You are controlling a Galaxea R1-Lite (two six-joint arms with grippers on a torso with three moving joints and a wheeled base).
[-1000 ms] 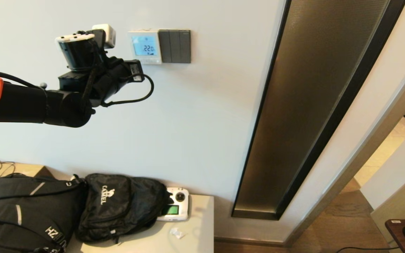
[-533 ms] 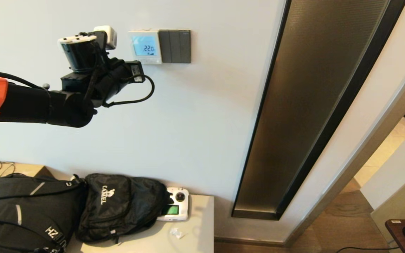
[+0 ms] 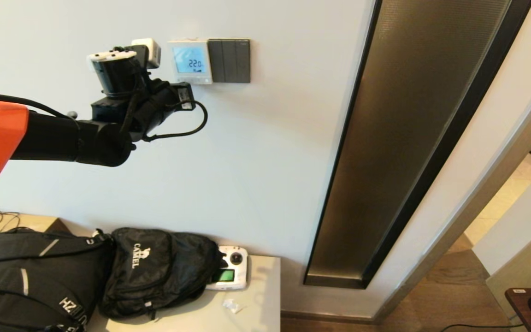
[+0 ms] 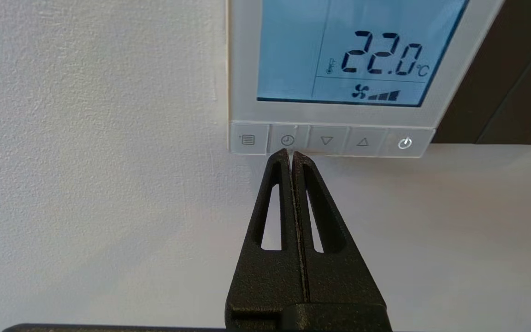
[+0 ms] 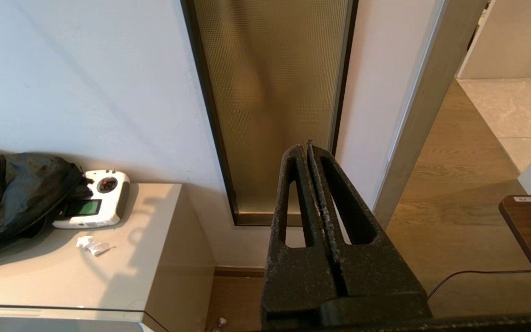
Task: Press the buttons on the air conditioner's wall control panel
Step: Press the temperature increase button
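The white wall control panel (image 3: 191,61) hangs high on the wall, its screen lit pale blue and reading 22.0. In the left wrist view the panel (image 4: 339,115) has a row of pale buttons (image 4: 326,140) along its bottom edge. My left gripper (image 4: 291,153) is shut and empty. Its tips sit at the lower edge of the clock button (image 4: 287,140); I cannot tell whether they touch it. In the head view the left arm's wrist (image 3: 155,103) is raised just left of and below the panel. My right gripper (image 5: 306,146) is shut and empty, held low away from the wall.
A dark grey three-rocker switch plate (image 3: 229,60) adjoins the panel on its right. A tall bronze panel (image 3: 413,138) stands further right. Below, a cabinet top (image 3: 256,309) holds black backpacks (image 3: 155,269) and a white handheld remote (image 3: 231,273).
My left arm has moved right and slightly down, closer to the panel's lower left corner. The screen still reads 22.0.
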